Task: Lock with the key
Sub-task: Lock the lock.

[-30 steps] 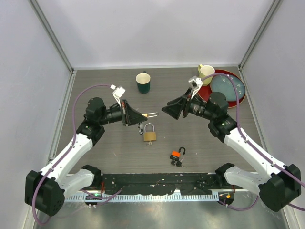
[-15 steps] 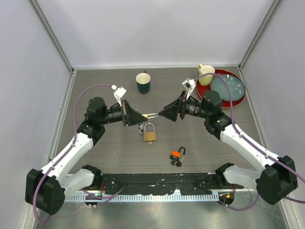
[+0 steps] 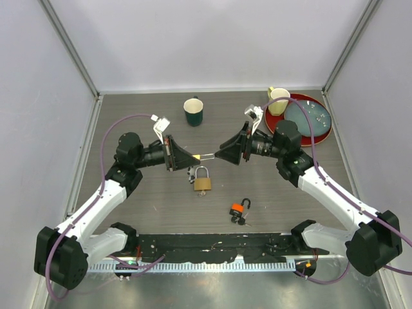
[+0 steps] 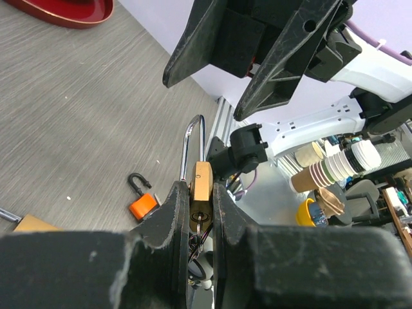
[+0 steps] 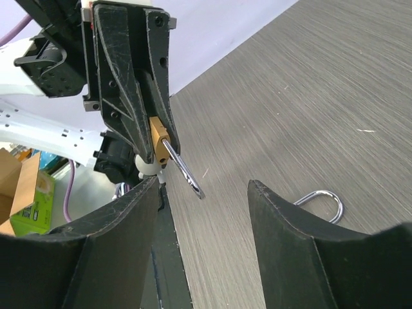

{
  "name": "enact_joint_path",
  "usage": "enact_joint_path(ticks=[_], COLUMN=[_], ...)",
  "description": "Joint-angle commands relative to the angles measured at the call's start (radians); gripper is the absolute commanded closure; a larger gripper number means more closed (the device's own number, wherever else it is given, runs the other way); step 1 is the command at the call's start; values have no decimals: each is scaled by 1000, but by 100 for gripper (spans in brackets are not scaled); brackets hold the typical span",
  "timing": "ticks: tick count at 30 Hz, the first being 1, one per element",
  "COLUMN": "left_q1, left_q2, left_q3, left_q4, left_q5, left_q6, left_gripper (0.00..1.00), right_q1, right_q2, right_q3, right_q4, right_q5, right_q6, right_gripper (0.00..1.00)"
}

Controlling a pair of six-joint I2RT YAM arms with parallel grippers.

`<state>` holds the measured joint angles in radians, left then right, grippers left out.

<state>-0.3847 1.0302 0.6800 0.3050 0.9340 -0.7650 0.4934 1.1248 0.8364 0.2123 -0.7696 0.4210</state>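
My left gripper (image 3: 192, 156) is shut on a small brass padlock (image 4: 201, 187) and holds it above the table. Its silver shackle (image 4: 187, 141) stands open and points at my right gripper (image 3: 219, 154). A key on a ring (image 4: 201, 222) sits in the padlock's keyhole. My right gripper (image 5: 203, 187) is open and empty. In the right wrist view the held padlock (image 5: 158, 138) and the shackle tip (image 5: 193, 183) lie just ahead of its fingers, nearer the left one, apart from both.
A second brass padlock (image 3: 202, 182) lies on the table below the grippers; its shackle (image 5: 320, 198) shows in the right wrist view. An orange padlock (image 3: 239, 208) with keys lies nearer the bases. At the back are a green mug (image 3: 193, 111), a red plate (image 3: 325, 136) and a yellow cup (image 3: 278, 100).
My right gripper has moved left towards the held padlock and now faces the shackle tip closely. My left gripper has kept its hold and barely moved.
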Motion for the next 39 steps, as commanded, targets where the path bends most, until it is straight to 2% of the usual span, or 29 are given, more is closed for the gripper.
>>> enact_joint_path(ticks=[1,6,12,25,33,35,39], left_q1=[4,4,4,3,3,3,3], left_q2=[-19,-16,-4,-10,-16,-15,-18], left_q3=[13,7,0,-17,-34,-34,-39], left_q4=[121,201,266,275,307,307,315], left_q5=[43,72,94,95,88,85,88], left_q6=[-51,-94,-143,-155,-178,-180,-188], left_gripper=[100,100,100,100,100,100,100], right_q1=[0,-1,1,27,57,59,60], right_q2=[-7,-7,-5,0,18,26,18], right_q3=[10,3,-9,-5,-7,0,-11], right_q4=[79,79,153,197,184,165,171], right_q5=[-74,-88,-131,-166,-157,-142,-132], right_q6=[-5,-8,50,84,79,82,78], right_gripper=[38,48,53,55,73,90,98])
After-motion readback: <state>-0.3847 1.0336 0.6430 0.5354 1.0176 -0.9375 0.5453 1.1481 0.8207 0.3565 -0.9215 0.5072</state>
